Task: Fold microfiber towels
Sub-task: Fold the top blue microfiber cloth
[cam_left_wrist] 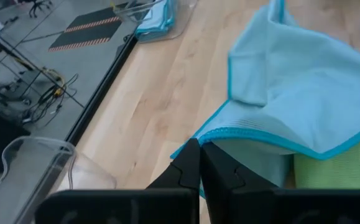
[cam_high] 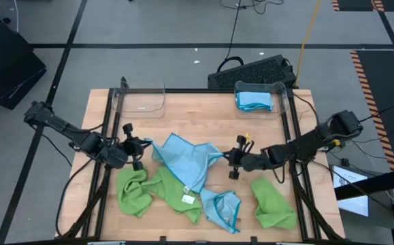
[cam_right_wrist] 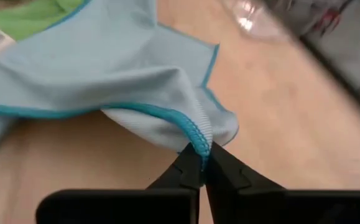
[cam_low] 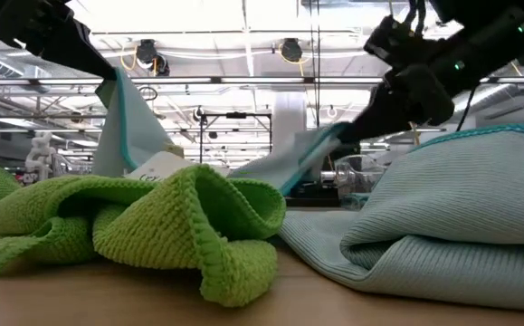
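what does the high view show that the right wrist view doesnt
Only the high view shows the whole table: the left gripper pinching the blue towel's other corner, three green towels, a second crumpled blue towel and two clear bins, one holding folded blue towels. Only the right wrist view shows the teal stitched edge clamped between the closed fingers. Both show the right gripper shut on the spread blue towel.

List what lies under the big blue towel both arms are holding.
The big blue towel, pinched by the left tool and right tool, overlaps a green towel below it, with bare table beside. Anything else beneath is covered.
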